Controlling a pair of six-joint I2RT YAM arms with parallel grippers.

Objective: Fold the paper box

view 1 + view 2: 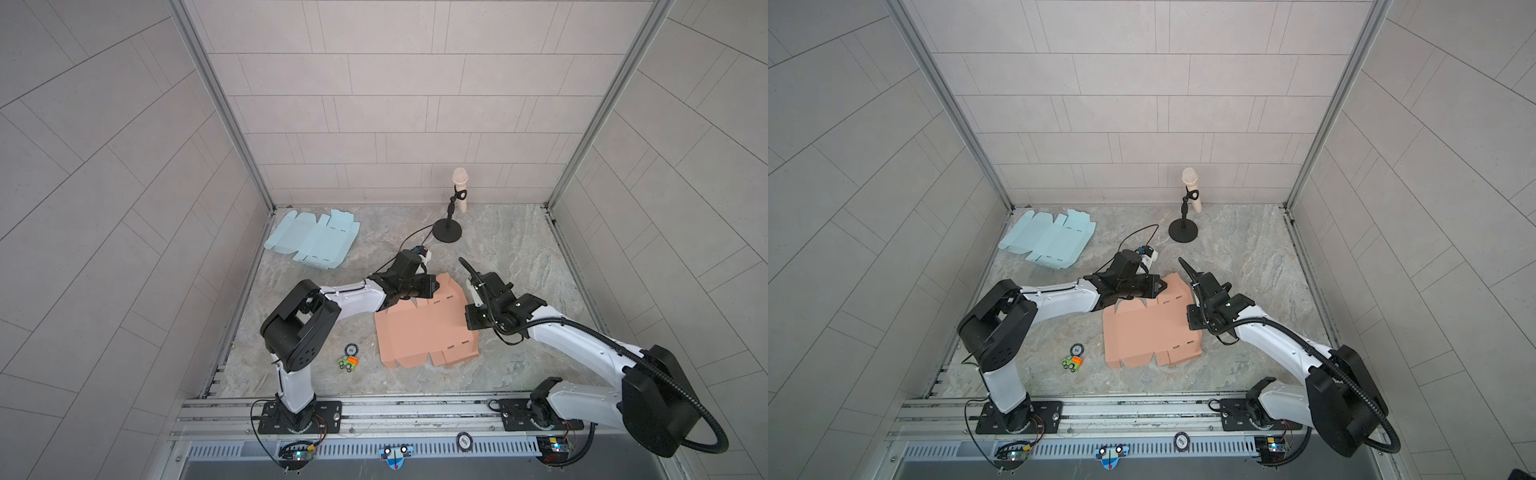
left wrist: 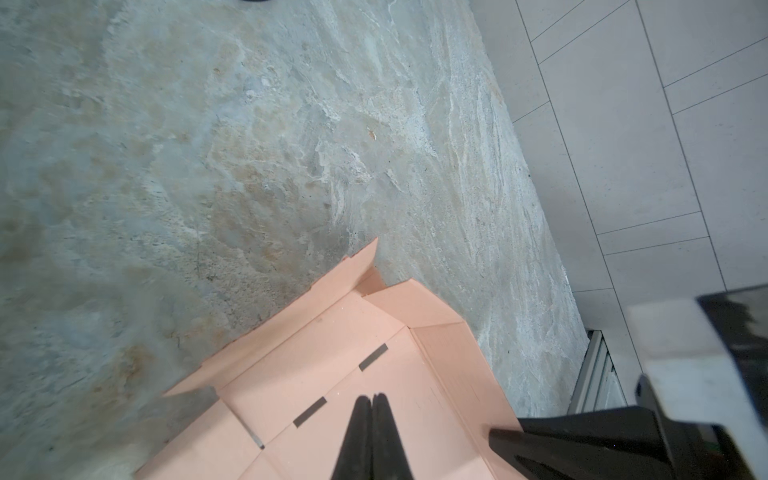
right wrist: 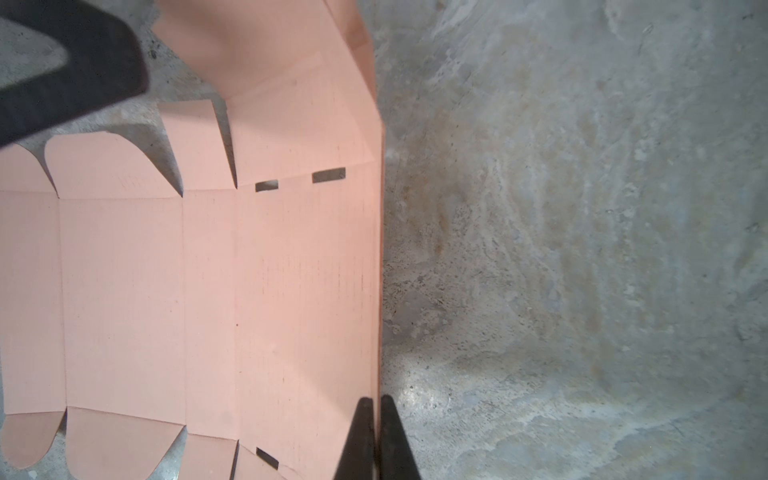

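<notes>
A salmon-pink paper box (image 1: 424, 332) (image 1: 1150, 332) lies unfolded in the middle of the table. Its far corner flaps (image 2: 399, 303) and its right side wall (image 3: 376, 249) stand up. My left gripper (image 1: 436, 286) (image 2: 372, 397) is shut, with its tips over the far panel beside two slots and nothing between the fingers. My right gripper (image 1: 471, 322) (image 3: 376, 399) is shut on the upright right wall of the box, one finger inside it and one on the table side. The left gripper's black body (image 3: 70, 70) shows at the box's far end.
A light blue flat box (image 1: 311, 241) lies at the far left. A microphone (image 1: 459, 187) on a black stand (image 1: 448, 230) is behind the arms. A small toy car (image 1: 348, 363) and a round token (image 1: 351, 349) lie left of the pink box.
</notes>
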